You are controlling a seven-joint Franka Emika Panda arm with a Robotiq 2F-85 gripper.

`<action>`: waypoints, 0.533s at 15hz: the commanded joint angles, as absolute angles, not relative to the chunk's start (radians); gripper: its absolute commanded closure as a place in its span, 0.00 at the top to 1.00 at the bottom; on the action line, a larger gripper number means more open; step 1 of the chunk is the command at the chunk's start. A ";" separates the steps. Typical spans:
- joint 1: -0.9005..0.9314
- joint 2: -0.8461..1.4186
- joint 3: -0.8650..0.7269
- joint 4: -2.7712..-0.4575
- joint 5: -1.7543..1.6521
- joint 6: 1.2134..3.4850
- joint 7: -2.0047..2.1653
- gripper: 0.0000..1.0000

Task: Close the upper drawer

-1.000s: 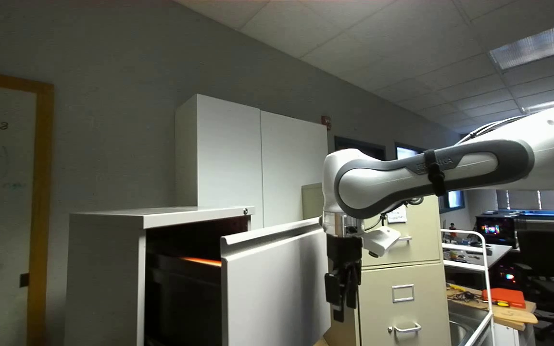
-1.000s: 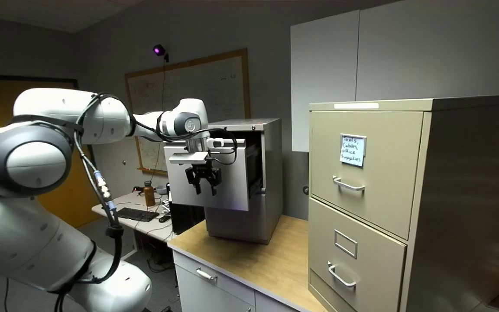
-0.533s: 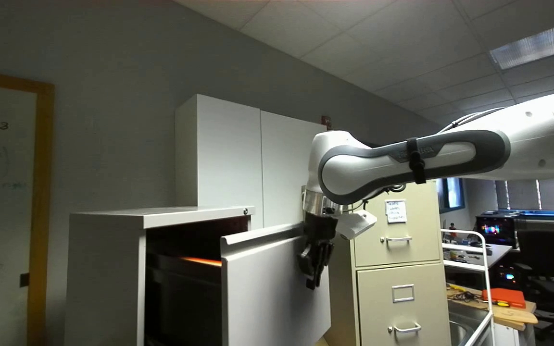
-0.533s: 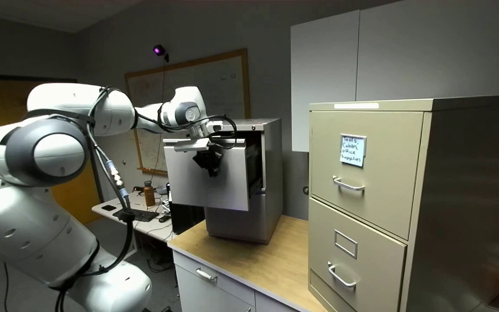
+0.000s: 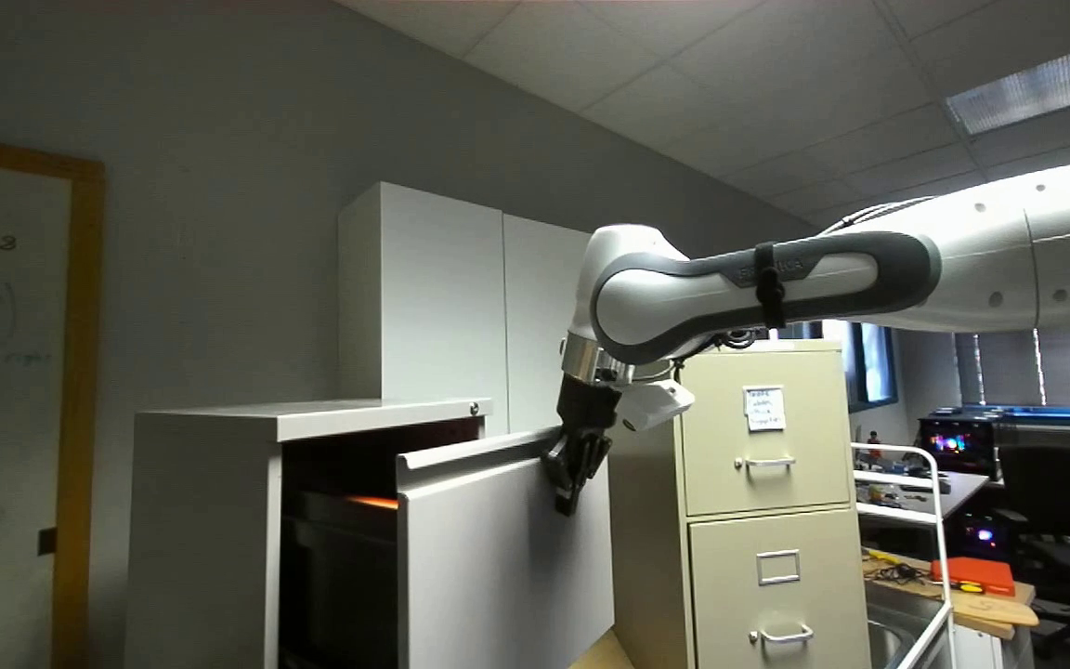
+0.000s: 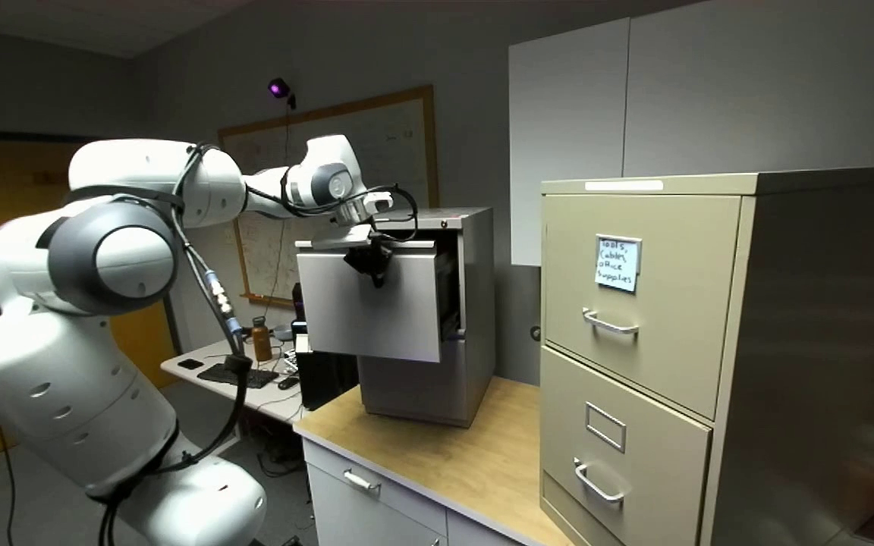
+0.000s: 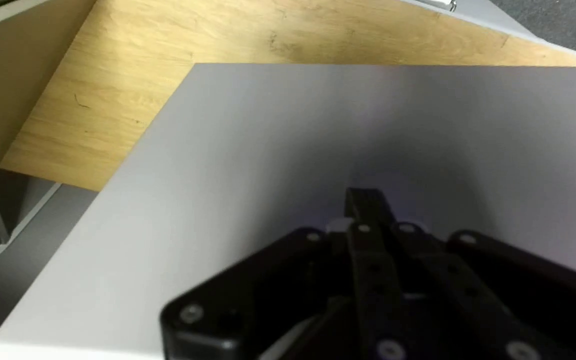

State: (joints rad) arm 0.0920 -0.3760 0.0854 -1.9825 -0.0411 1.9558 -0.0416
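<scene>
Both exterior views alone: drawer [image 5: 502, 562] ajar

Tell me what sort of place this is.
Likely an office or lab workroom: there's a whiteboard with writing, a filing cabinet labelled "Tools, Cables, office Supplies", and a keyboard on a desk.

A light wood-grain bench [image 6: 437, 447] runs above white cupboards [image 6: 369, 509]. On it stand a white cabinet [image 6: 479, 326] and, to its right in an exterior view, a beige filing cabinet [image 6: 653, 356]. Small dark marks [image 7: 81, 103] show in the wood grain.
</scene>
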 commanded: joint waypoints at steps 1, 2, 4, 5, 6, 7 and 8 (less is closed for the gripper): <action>0.102 -0.228 0.089 -1.806 -0.026 1.981 -0.071 0.00; 0.103 -0.195 0.092 -1.773 -0.029 1.979 -0.074 0.00; 0.107 -0.120 0.097 -1.699 -0.033 1.972 -0.080 0.00; 0.109 -0.080 0.100 -1.663 -0.033 1.972 -0.082 0.00; 0.111 -0.044 0.102 -1.625 -0.031 1.969 -0.083 0.00; 0.113 -0.005 0.104 -1.585 -0.024 1.970 -0.089 0.00; 0.117 0.030 0.105 -1.540 -0.016 1.968 -0.098 0.00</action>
State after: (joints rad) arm 0.1041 -0.1141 0.0909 -1.7144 -0.0409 1.9671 -0.0646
